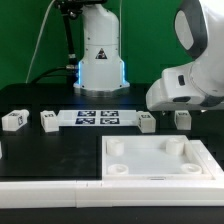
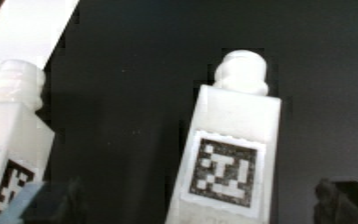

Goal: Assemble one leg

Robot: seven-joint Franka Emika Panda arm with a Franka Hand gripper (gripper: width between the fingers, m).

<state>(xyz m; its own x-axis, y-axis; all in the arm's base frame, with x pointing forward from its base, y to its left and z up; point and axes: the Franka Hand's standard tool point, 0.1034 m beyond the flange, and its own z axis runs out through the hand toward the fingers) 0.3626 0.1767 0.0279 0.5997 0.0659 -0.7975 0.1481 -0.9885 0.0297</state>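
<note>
Approach for the pick looks to be the step in hand: nothing is gripped, and the corner holes of the white square top [image 1: 150,160] show bare in the exterior view. The claw [image 2: 185,205] is spread wide. In the wrist view a bluish fingertip [image 2: 23,205] shows at one edge and a dark fingertip [image 2: 346,196] at the other, with the leg [image 2: 229,135] between them, touching neither as far as can be seen. That leg appears to lie on its side on the black worktop [image 2: 140,60], marker tag facing the camera and rounded peg end pointing away from the claw. A second leg [image 2: 12,115] lies just beside it, roughly parallel, with a strip of bare worktop between; the bluish fingertip shows in front of this neighbour. In the exterior view the arm's white wrist housing [image 1: 185,85] hangs over a pair of legs [image 1: 146,122] beyond the far edge of the square top. The claw is hidden there, so which of the pair it frames cannot be told. The marker board [image 1: 97,118] lies to the exterior view's left of them. The next move, I judge, calls for a straight descent with the bluish fingertip landing in the gap rather than on the second leg, then closing on the leg's long sides.
</note>
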